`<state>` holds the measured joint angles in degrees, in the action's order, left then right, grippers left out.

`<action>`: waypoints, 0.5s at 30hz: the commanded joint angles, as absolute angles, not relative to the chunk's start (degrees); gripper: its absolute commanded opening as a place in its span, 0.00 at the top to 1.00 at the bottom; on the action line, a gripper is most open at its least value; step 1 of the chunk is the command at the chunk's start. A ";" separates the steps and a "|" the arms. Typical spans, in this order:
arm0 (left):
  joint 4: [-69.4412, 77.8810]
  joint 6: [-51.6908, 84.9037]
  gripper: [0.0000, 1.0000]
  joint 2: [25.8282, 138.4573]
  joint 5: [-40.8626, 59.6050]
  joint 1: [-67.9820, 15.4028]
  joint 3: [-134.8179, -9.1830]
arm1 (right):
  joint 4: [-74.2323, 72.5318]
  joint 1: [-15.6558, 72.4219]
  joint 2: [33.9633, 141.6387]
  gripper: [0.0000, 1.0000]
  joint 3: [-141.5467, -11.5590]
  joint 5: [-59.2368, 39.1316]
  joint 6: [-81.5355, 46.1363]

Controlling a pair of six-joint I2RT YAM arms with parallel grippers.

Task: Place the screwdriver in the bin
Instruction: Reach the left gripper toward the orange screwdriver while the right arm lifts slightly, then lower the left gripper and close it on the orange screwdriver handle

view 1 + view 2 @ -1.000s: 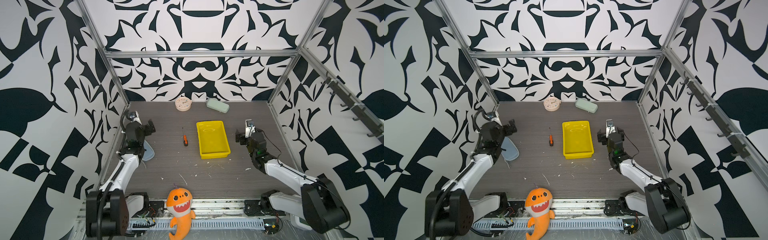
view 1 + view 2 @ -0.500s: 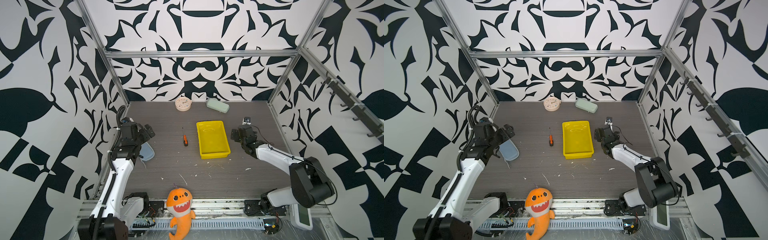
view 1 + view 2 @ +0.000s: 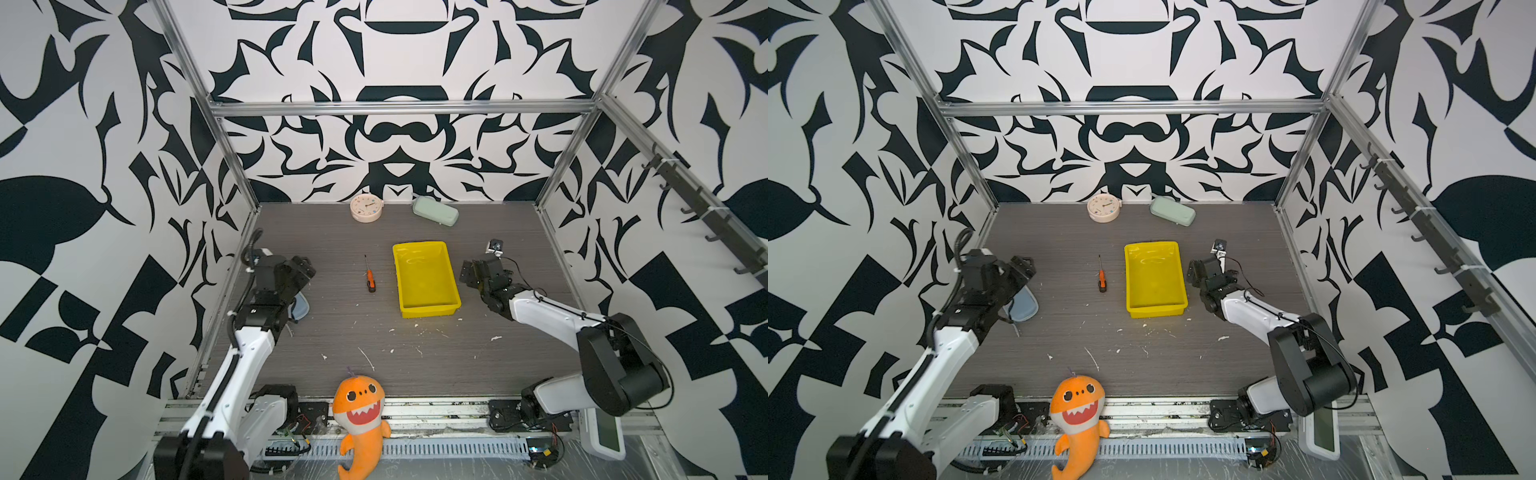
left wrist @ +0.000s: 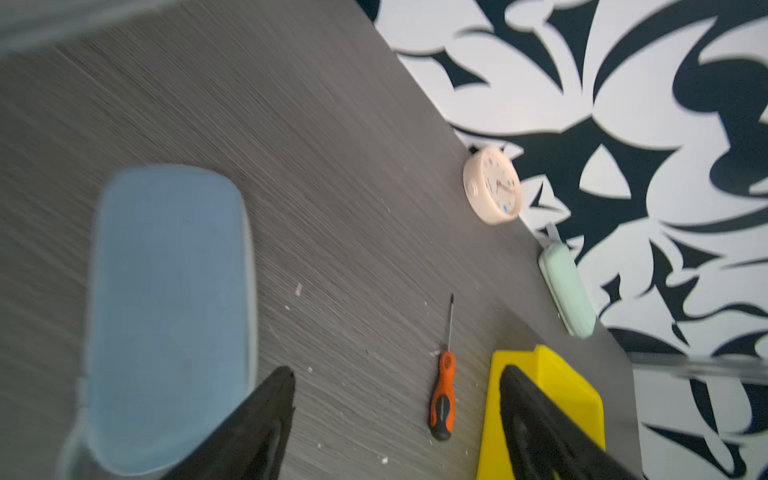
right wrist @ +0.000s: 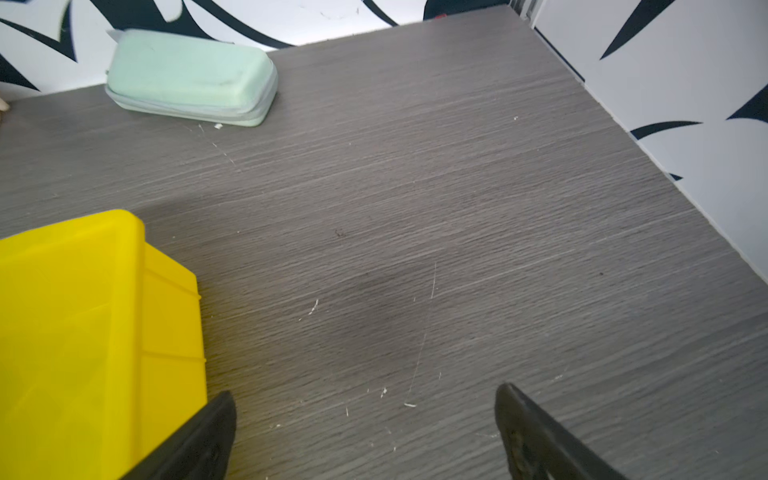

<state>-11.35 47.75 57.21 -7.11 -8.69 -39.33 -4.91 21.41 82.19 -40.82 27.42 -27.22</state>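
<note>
The screwdriver, orange-handled with a black butt and thin dark shaft, lies flat on the grey table just left of the bin, a yellow tray with nothing in it. My left gripper hangs at the table's left side, well short of the screwdriver, jaws apart and empty. In the left wrist view the screwdriver lies between the two fingers, further off. My right gripper stands open just right of the bin, holding nothing.
A blue-grey oblong case lies under my left arm. A pale pink round clock and a pale green case rest against the back wall. An orange plush shark sits at the front edge. White crumbs dot the table.
The left arm has risen and swung its gripper toward the table's middle, its jaws narrowing a little. The right arm has kept its gripper beside the bin. The screwdriver has not moved.
</note>
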 commanded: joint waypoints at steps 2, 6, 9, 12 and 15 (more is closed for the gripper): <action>-10.02 48.85 0.22 66.93 -11.91 -18.48 -44.05 | -3.80 21.36 79.86 0.00 -40.82 31.83 -30.32; -13.74 47.92 0.30 79.40 -10.61 -23.18 -52.70 | -8.09 21.40 79.77 0.01 -37.75 28.12 -32.22; -19.51 45.82 0.34 87.73 -11.40 -26.91 -59.98 | -9.80 21.28 79.25 0.01 -36.79 26.18 -31.84; -21.88 44.66 0.37 94.76 -12.13 -29.52 -64.47 | -10.00 21.35 76.70 0.01 -35.17 28.66 -32.15; -25.58 44.38 0.43 100.73 -12.58 -30.89 -68.75 | -10.38 21.27 73.53 0.01 -32.60 30.94 -36.46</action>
